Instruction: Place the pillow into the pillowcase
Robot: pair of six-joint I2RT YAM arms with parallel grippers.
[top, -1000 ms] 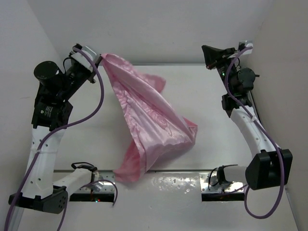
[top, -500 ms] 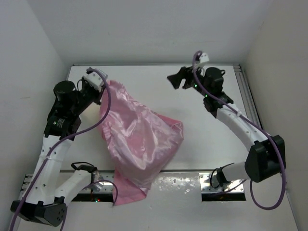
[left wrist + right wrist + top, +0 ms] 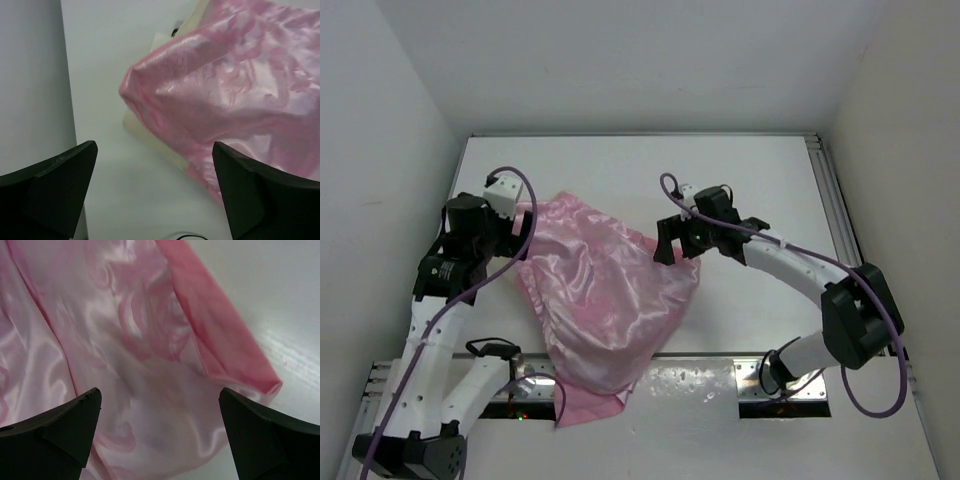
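From above, the pillowcase (image 3: 605, 295) lies as a bulging pink satin mound on the left half of the white table (image 3: 760, 170). One corner trails over the near edge beside the left arm's base. The left gripper (image 3: 515, 242) sits at the mound's left side and the right gripper (image 3: 667, 245) at its upper right corner. From up here I cannot tell whether either claw has cloth in it.

The left wrist camera settles that for its own side. Its two dark fingers (image 3: 60, 185) stand wide apart with nothing between them, above bare table and clear of the fabric. It also shows something the overhead view hides: a cream edge of the pillow (image 3: 150, 142) peeks out from under a puffed pink corner of the pillowcase (image 3: 225, 100). So the pillow is inside, or at least beneath, the satin there.

The right wrist camera is filled almost entirely with glossy, wrinkled pillowcase (image 3: 125, 340), with a darker folded hem running to a corner at the right and a strip of table (image 3: 280, 290) beyond it. Its fingers (image 3: 55, 435) are also spread wide and hold nothing, poised over the cloth.
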